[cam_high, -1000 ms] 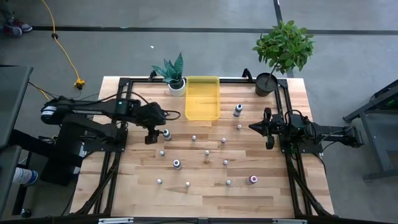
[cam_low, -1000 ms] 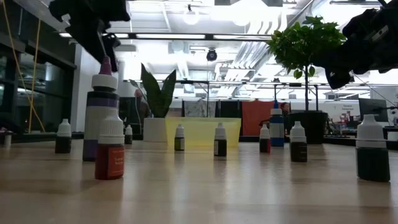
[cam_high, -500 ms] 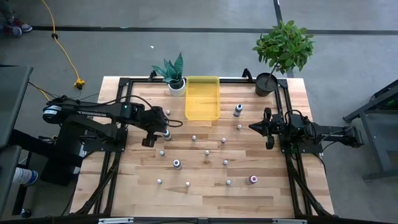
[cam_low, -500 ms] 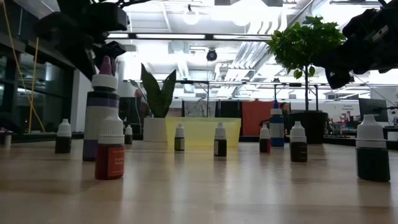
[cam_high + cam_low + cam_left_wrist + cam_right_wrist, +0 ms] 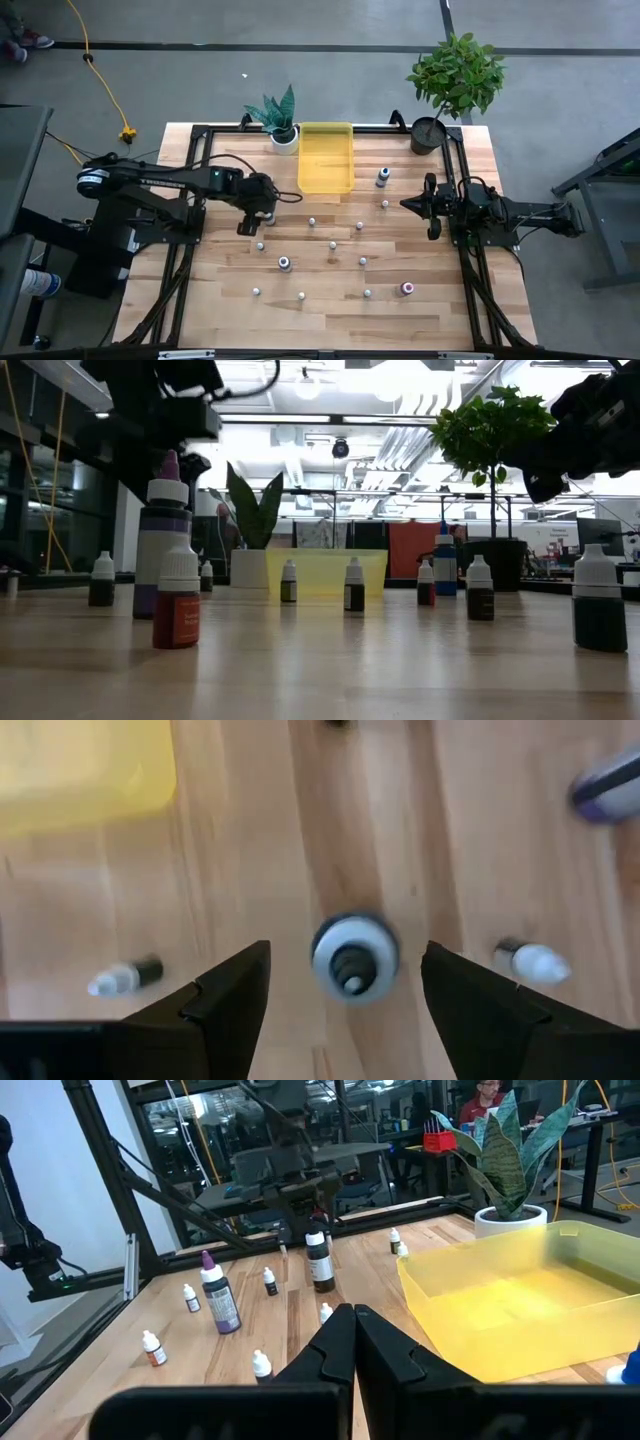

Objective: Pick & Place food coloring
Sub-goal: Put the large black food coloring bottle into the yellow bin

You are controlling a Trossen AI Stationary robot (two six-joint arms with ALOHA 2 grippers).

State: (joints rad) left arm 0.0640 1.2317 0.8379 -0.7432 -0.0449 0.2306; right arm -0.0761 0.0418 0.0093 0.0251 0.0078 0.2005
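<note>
Left gripper [image 5: 345, 995] hangs right over a large upright black-tipped food coloring bottle [image 5: 354, 956], just off the near left corner of the translucent yellow rectangular tray [image 5: 326, 157]. If it drops off-centre, I'd guess a finger clips the cap and tips it. Fingers spread wide, touching nothing. Right gripper [image 5: 354, 1342], off the tray's right side, is pressed together, empty.

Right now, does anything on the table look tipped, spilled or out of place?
Nothing stands out: the bottles stand upright, scattered over the table, none in the yellow tray. The left gripper hangs open above one.
</note>
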